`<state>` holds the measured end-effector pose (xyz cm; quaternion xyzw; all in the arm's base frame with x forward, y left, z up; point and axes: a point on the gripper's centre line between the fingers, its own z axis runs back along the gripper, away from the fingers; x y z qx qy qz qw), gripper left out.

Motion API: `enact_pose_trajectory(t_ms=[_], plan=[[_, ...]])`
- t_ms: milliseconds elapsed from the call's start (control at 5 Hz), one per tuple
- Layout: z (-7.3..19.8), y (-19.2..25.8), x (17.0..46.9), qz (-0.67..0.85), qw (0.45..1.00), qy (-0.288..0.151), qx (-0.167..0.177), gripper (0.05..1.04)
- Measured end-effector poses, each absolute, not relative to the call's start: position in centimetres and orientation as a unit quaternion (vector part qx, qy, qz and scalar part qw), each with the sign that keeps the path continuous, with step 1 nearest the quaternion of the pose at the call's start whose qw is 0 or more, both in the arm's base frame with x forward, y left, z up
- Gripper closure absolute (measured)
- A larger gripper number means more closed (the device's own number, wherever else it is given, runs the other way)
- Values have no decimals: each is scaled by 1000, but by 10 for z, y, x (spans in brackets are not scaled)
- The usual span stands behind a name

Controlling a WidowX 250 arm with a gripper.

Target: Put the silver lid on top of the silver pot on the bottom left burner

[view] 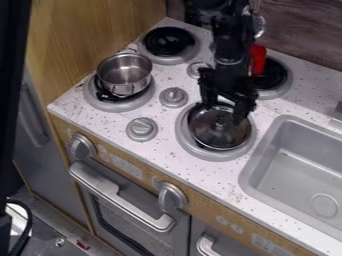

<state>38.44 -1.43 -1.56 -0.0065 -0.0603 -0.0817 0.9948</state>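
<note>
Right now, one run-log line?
pot: bottom left burner, uncovered | lid: bottom right burner | end effector: open, at lid | status: lid not on pot

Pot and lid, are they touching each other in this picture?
Apart. The camera view shows the pot on the left burner and the lid on the right burner, with white counter visible between them.

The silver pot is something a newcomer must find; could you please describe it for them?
On the speckled white stovetop, find the leftmost burner, beside the wooden panel. The round, shiny silver pot stands on it, uncovered. Its deep, open bowl sets it apart from the shallow lid beneath the gripper.
</note>
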Motion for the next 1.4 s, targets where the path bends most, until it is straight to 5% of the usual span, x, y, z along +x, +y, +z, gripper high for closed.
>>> enact_pose_trajectory(t_ms=[600, 800, 1200, 1400], plan=[[-38, 1, 386, -62, 997, -31, 21, 97], [-42, 6, 382, -65, 997, -23, 31, 175], [-43, 3, 379, -82, 996, -16, 30, 749], [-38, 3, 381, -96, 995, -7, 28, 814]])
